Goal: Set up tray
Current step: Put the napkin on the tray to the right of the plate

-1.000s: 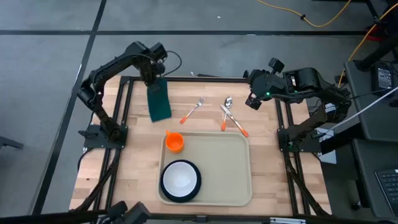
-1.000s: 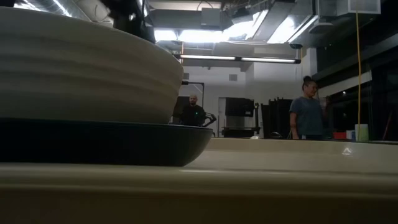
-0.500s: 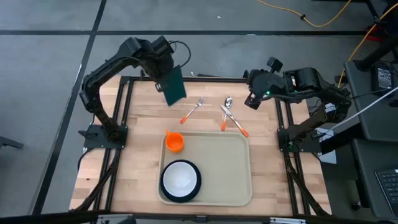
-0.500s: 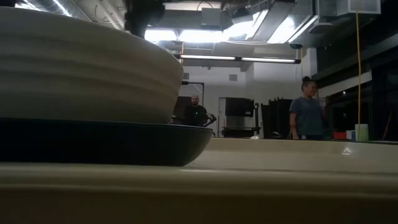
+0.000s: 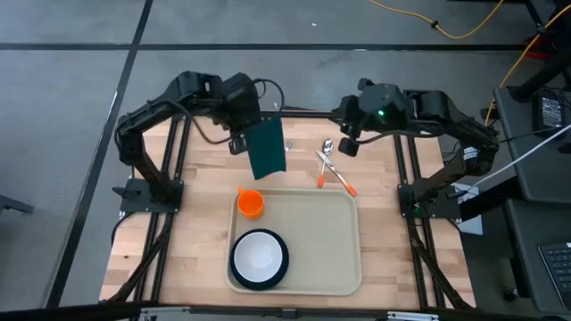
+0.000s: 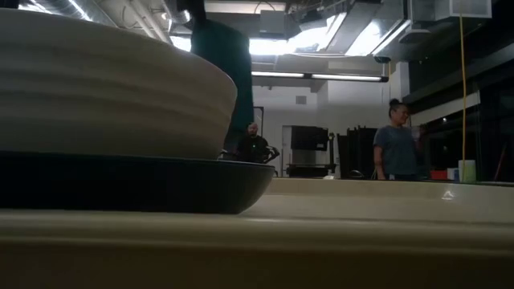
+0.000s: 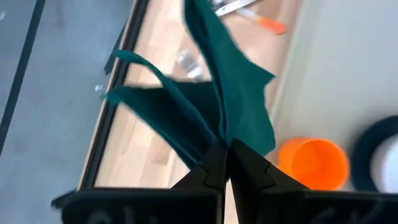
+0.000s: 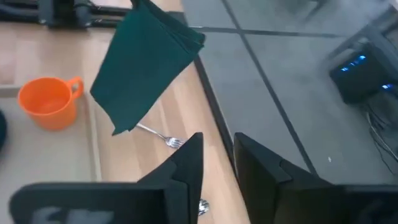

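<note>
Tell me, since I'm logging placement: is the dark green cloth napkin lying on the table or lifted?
Lifted. The dark green cloth napkin hangs from the shut left gripper, clear of the wooden table.

The tray [image 5: 317, 236] is a large cream rectangle of plastic with rounded corners and a raised rim, lying flat on the wooden table toward its 6 o'clock edge. A dark round plate carrying a white bowl sits in its 7 o'clock corner, and an orange cup stands at its 11 o'clock corner. The rest of its floor, toward 3 o'clock, is bare.
</note>
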Tool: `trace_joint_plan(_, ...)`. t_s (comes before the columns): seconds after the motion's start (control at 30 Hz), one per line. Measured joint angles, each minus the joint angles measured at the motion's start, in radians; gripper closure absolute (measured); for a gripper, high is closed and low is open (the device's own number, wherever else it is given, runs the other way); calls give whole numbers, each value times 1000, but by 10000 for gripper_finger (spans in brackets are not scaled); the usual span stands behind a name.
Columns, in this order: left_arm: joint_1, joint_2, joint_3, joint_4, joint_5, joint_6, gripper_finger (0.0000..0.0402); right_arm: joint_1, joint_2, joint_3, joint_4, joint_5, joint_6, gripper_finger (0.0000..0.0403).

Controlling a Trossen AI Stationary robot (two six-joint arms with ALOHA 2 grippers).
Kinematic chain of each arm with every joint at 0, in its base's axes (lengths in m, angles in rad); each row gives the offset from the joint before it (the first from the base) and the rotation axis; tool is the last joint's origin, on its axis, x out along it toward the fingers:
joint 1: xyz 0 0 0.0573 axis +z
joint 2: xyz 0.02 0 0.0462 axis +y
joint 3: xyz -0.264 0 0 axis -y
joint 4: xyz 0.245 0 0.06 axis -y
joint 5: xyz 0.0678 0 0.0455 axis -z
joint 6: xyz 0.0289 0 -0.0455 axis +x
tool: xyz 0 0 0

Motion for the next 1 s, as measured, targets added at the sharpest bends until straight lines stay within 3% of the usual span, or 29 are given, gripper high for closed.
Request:
trace_joint_plan(0.5, -247, 1, 77, 3, -44, -88, 400, -161, 256, -1, 188, -439, -24, 91)
trace_joint_plan(0.7, -286, 1, 77, 1, -41, -112, 400, -164, 336, -1, 212, -495, -24, 72)
trace_joint_plan(1.0, -289, 1, 77, 1, -4, -109, 400, -167, 323, -1, 225, -497, -40, 71)
